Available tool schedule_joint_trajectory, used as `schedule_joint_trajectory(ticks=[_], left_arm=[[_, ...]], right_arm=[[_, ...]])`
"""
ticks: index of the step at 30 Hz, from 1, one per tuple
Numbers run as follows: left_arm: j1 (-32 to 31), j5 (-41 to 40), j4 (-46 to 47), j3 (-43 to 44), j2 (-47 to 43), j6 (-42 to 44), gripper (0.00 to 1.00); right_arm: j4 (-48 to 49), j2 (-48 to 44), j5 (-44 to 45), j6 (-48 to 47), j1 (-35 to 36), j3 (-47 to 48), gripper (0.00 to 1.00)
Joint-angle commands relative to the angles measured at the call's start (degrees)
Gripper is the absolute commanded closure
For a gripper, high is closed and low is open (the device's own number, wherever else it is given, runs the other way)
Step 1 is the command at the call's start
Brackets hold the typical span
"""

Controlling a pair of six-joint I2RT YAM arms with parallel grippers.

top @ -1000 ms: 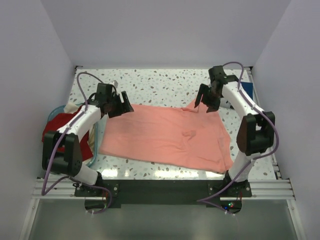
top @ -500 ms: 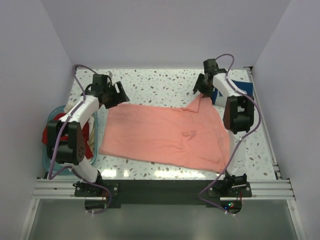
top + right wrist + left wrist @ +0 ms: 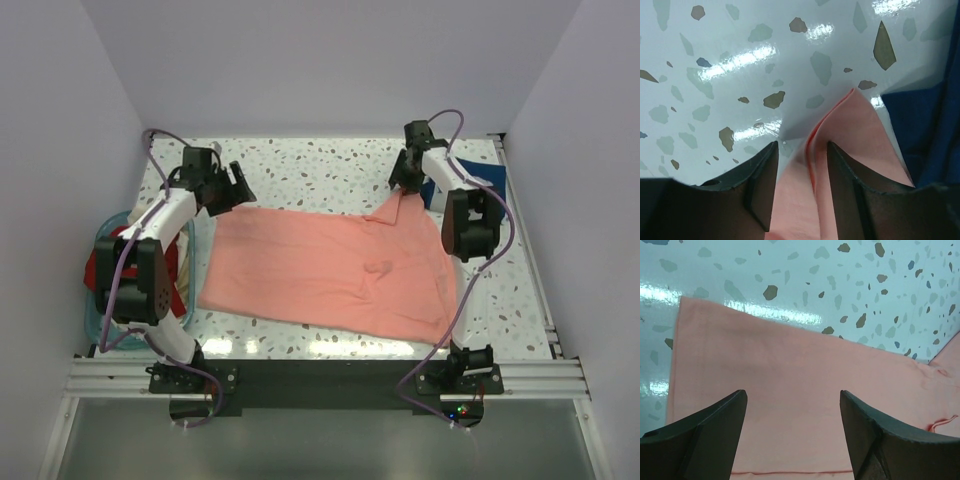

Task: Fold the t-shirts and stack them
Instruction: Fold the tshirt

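Observation:
A salmon-pink t-shirt [image 3: 330, 265] lies spread flat across the middle of the table. My left gripper [image 3: 238, 190] hovers over its far left corner, open and empty. In the left wrist view the jaws [image 3: 792, 392] stand wide apart above the pink cloth [image 3: 790, 365]. My right gripper [image 3: 403, 188] is at the shirt's far right corner, which is drawn into a point. In the right wrist view its jaws [image 3: 802, 145] are partly apart and straddle a raised fold of pink cloth [image 3: 850, 130]. A navy blue shirt [image 3: 487, 176] lies at the far right.
A teal basket [image 3: 100, 232] stands at the left table edge, holding a dark red shirt [image 3: 97, 265] and some cream cloth [image 3: 188, 265]. The navy cloth [image 3: 935, 130] lies right beside the right gripper. Walls enclose the speckled table [image 3: 320, 165] on three sides.
Both grippers moved toward the far side of the table. The right one went up to the shirt's far right corner. The left one shifted less.

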Motion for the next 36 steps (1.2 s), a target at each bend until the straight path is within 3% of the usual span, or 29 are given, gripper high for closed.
schedule_joint_trajectory(ticks=[1,10,17,23,33,36], left_arm=[[0.7,0.7,0.9,2.5,0.9,0.3,0.20],[1.8,-0.3,-0.1,3.4,3.0,1.7,0.20],[2.8,-6.2,-2.1,8.8,8.5,4.5,0.20],[3.6,-11.0,-3.0,13.9,14.5,8.6,0.23],[3.6,-16.2,-3.9,19.3,22.0,12.7,0.51],[3.6,-17.2,-4.0,19.7,22.9,13.2,0.56]], right_arm=[[2.4,1.4,0.2,-0.5,-0.2,3.4,0.54],[1.3,2.0,-1.0,0.1,-0.2,5.3,0.76],[0.0,2.0,-2.5,-0.5,-0.3,5.2,1.00],[-1.7,-0.9,-0.9,0.3,-0.7,3.1,1.00],[-3.5,-4.7,-0.2,0.2,-1.5,0.9,1.00],[-3.9,-5.4,-0.5,0.5,-1.6,0.8,1.00]])
